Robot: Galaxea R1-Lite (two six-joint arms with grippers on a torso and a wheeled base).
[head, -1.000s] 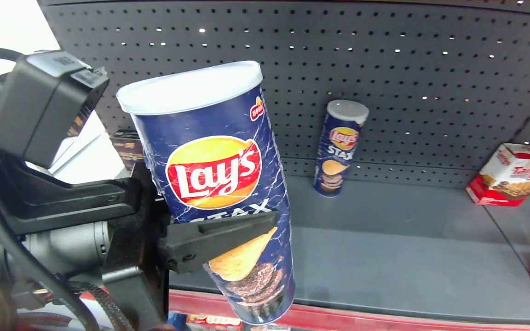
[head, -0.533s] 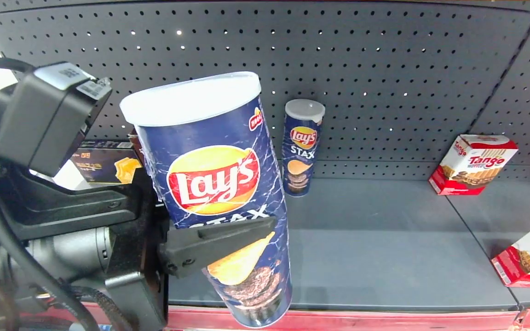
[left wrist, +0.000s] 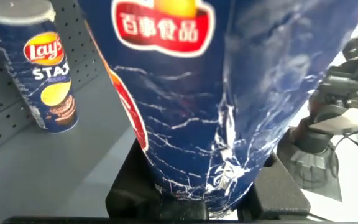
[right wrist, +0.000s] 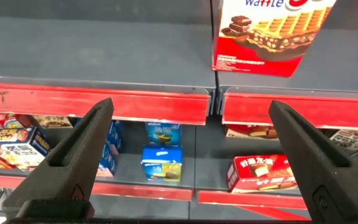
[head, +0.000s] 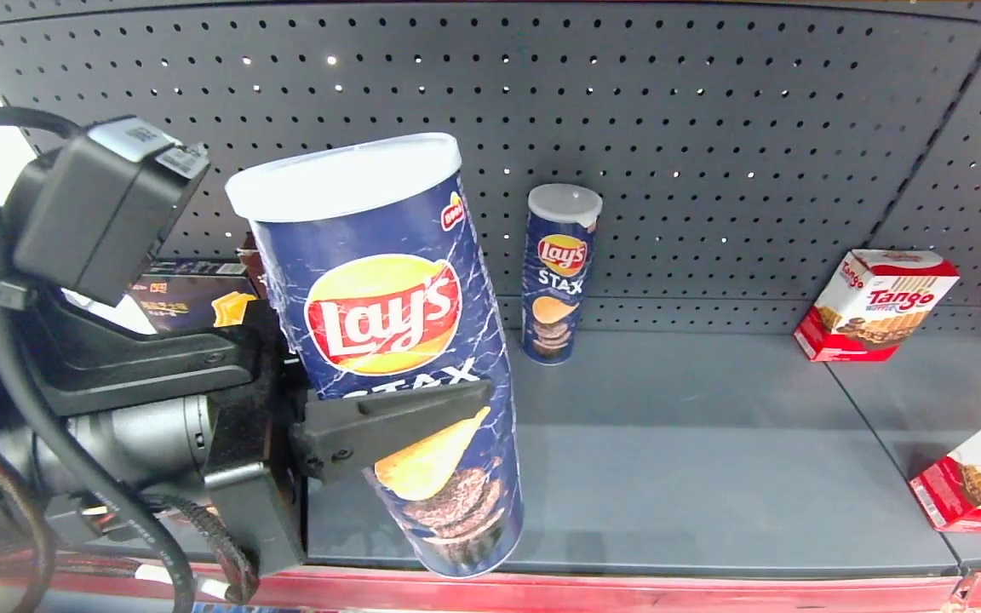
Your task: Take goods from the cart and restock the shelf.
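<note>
Chip can (head: 380, 340), tall, dark blue with a white lid, is clamped in the left gripper (head: 448, 409) at about mid-height; one black finger (head: 397, 421) crosses its front and the other is hidden behind it. The can leans a little, lid towards the robot's left, and its base hangs over the front edge of the grey shelf (head: 712, 477), just above the red edge strip (head: 669, 589). Whether the base touches the shelf is hard to tell from here; it seems to be clear of it. In the left wrist view the same can (left wrist: 216, 93) sits between the gripper's (left wrist: 204, 193) fingers.

A second chip can (head: 560, 272) stands upright at the back of the shelf, against the pegboard (head: 712, 128), well apart from the held one. A dark box (head: 192, 298) lies behind the left arm. Two red and white wafer boxes (head: 878, 305) (head: 980, 477) sit farther to the right.

The right gripper (right wrist: 190, 106) has its fingers spread wide with nothing between them, in front of the shelf's red edge, below a wafer box (right wrist: 266, 34).
</note>
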